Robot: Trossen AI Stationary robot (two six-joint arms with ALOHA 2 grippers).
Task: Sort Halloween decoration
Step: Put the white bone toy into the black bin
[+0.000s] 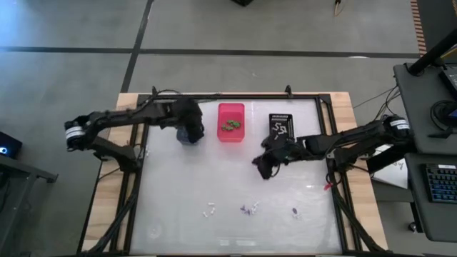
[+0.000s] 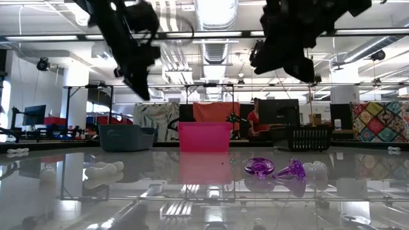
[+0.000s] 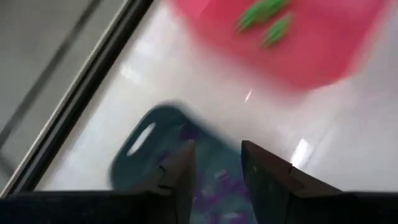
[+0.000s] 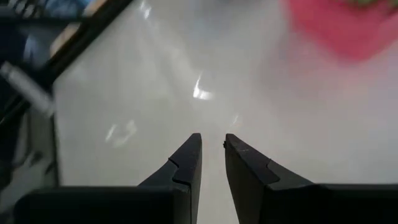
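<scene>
The Halloween decoration is tiny trinkets. Some lie loose near the table's front edge: white ones (image 1: 209, 211), purple ones (image 1: 248, 208) (image 2: 260, 167) and one more (image 1: 295, 212). Green ones (image 1: 230, 126) lie in the pink bin (image 1: 230, 112), white ones (image 1: 280, 129) in the black bin (image 1: 283, 116), purple ones (image 3: 214, 186) in the blue-grey bin (image 3: 146, 140). My left gripper (image 3: 217, 158) hangs open over the blue-grey bin, nothing between its fingers. My right gripper (image 4: 212, 142) hovers over bare table in front of the black bin, a narrow empty gap between its fingers.
The three bins stand in a row at the table's far side: blue-grey (image 2: 126, 137), pink (image 2: 204, 136), black (image 2: 301, 137). A dark frame rail (image 1: 235, 96) runs around the white table top. Bare table lies between the bins and the loose trinkets.
</scene>
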